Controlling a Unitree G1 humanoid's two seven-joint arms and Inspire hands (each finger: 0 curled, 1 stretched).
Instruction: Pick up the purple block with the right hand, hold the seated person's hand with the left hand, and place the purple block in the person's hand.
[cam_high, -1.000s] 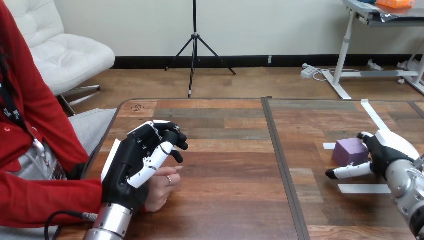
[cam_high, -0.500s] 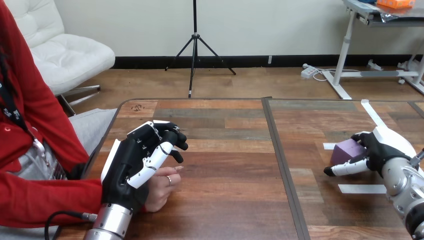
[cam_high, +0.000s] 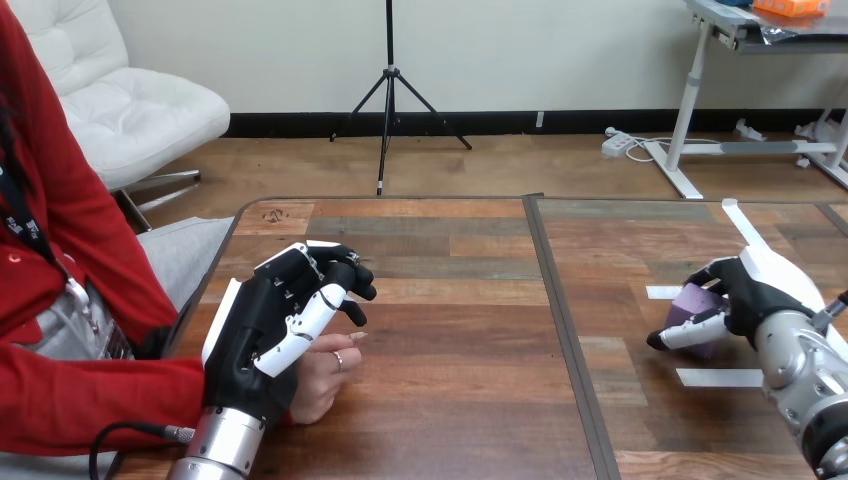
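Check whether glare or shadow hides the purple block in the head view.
Head view: even light, no glare on the wooden table or the small purple cube; curled fingers of the right robot hand, not shadow, cover part of it.

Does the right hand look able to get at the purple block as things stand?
Likely yes: the right hand is at the purple block, fingers curled over its top and thumb across its near side. Nothing stands between them; only flat tape strips lie nearby.
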